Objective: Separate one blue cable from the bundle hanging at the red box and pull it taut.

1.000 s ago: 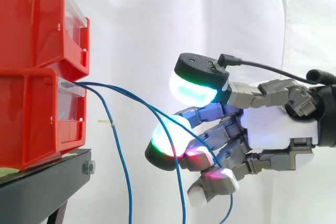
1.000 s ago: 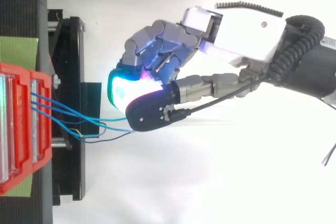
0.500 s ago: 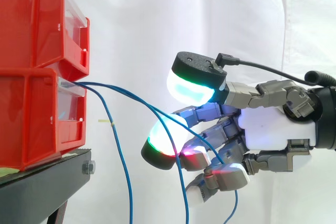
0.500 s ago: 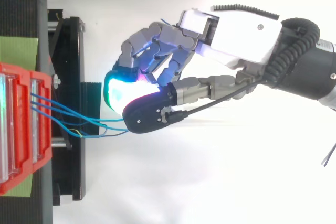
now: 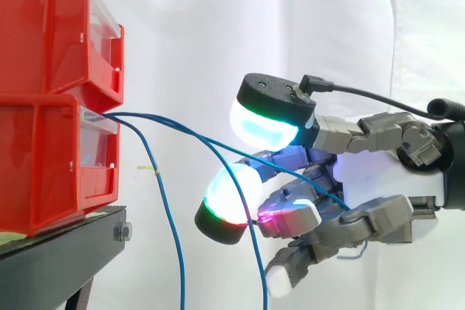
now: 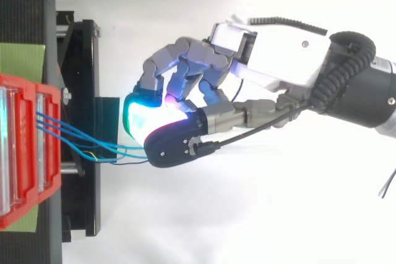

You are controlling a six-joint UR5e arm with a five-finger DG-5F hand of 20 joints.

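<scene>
the hand (image 5: 378, 179) sits to the right of the bins in the side view, level with the lower red bin (image 5: 43, 165), well apart from its front. its fingers (image 5: 229, 197) are curled in toward the palm. one blue cable (image 5: 211, 141) leaves the lip of that bin, slopes gently down to the right, passes between the big upper pad and the lower glowing pad, and ends inside the curl of the fingers. i judge it hooked there, though the exact contact is hidden among the fingers.

the other blue cables (image 5: 168, 230) leave the same lip and drop slack toward the bottom edge. one hangs close to the black stand (image 5: 65, 252). the other falls just in front of the lower pad, and whether it touches the pad cannot be told. from above, the strands fan out of the bin and converge at the dark fingertip (image 6: 170, 146).

the relation that matters: the caught cable's long axis runs almost level from bin to palm, with the bin on the far side of the fingers from the wrist. so the tautening pull probably wants to go straight back along that line, away from the bin. the cable looks only mildly bowed, so little slack seems left. the likely snag is the slack strand by the lower pad being dragged along.
</scene>
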